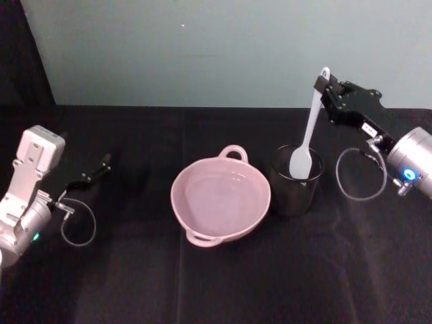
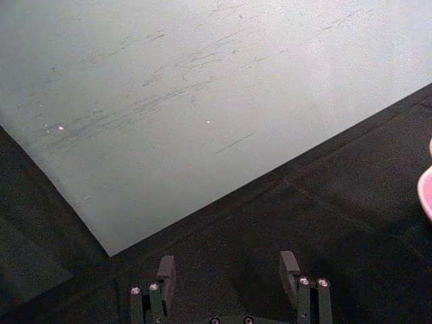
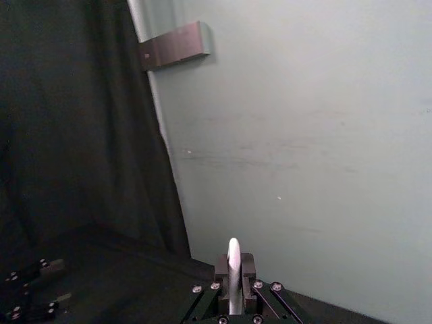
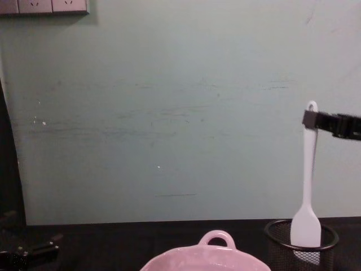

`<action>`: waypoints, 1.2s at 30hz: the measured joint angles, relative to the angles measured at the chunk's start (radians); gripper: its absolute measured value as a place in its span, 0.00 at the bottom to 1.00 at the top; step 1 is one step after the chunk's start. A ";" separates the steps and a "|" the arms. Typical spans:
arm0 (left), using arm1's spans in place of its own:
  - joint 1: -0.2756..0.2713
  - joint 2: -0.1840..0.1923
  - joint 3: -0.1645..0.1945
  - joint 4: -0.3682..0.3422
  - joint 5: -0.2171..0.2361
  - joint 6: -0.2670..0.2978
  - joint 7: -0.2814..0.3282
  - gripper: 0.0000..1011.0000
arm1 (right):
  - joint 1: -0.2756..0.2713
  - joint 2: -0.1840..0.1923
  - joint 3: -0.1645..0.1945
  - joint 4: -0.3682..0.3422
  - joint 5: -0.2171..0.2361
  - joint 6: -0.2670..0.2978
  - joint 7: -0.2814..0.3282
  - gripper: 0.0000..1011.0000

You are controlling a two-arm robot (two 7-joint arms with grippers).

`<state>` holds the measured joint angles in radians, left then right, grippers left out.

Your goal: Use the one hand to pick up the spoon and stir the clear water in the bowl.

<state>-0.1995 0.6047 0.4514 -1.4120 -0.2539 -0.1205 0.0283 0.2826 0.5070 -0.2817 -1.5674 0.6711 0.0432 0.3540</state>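
My right gripper is shut on the top of the white spoon's handle, above the black wire-mesh cup. The spoon hangs upright, and its paddle head reaches down just inside the cup's rim. In the right wrist view the spoon's handle end sticks up between the closed fingers. The pale pink bowl sits left of the cup at the table's middle, holding clear water. My left gripper is open, parked low over the table's left side.
A black cloth covers the table. A pale green wall stands right behind the table. The pink bowl's edge shows at the side of the left wrist view. A cable loop hangs by the right arm.
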 joint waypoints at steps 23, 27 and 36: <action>0.000 0.000 0.000 0.000 0.000 0.000 0.000 1.00 | 0.066 0.041 -0.005 -0.104 -0.020 0.111 0.021 0.11; 0.000 0.000 0.000 0.000 0.000 0.000 0.000 1.00 | 0.066 0.040 -0.004 -0.103 -0.020 0.109 0.022 0.11; 0.000 0.000 0.000 0.000 0.000 0.000 0.000 1.00 | 0.065 0.040 -0.004 -0.101 -0.020 0.106 0.022 0.11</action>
<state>-0.1996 0.6047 0.4514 -1.4120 -0.2539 -0.1205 0.0283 0.3473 0.5466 -0.2861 -1.6681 0.6506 0.1488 0.3763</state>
